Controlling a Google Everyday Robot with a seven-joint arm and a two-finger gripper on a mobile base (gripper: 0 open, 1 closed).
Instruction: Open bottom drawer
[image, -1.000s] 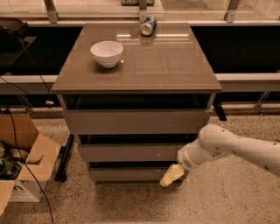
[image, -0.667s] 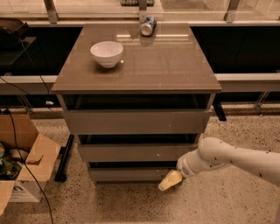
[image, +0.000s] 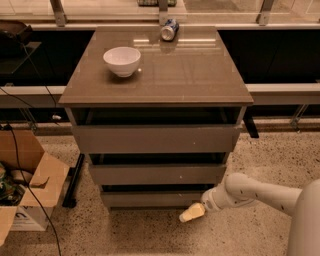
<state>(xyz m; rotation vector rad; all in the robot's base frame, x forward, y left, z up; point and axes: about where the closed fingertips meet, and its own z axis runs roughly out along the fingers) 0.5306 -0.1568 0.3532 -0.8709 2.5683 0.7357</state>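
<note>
Drawers stack three high in the front of a grey-brown desk (image: 200, 75) that stands in the middle of the camera view, on a speckled floor (image: 150, 235). The glossy top carries a white bowl (image: 122, 61) towards its far left, upright, and a drink can (image: 169, 30) lying on its side at the far edge, well apart from the bowl. The top drawer (image: 155, 138) has the widest and tallest front; the middle drawer (image: 157, 174) sits under it, with a dark strip between them. The bottom drawer (image: 150, 199) is the lowest and slimmest, a plain front with no handle, close to the floor, again with a dark strip above it. A white arm (image: 255, 192) reaches in from the near right, low over the floor. Its claw (image: 192, 212), pale yellow at the tip, is just beside the right end of the bottom drawer's front, at the level of its lower edge. Whether it touches the front cannot be told; the claw is fully open, and nothing is seen in its hold. At the near left, an open cardboard box (image: 42, 172) rests on the floor, well apart from the desk's lower left corner, with a black cable (image: 15, 150) running past it.
</note>
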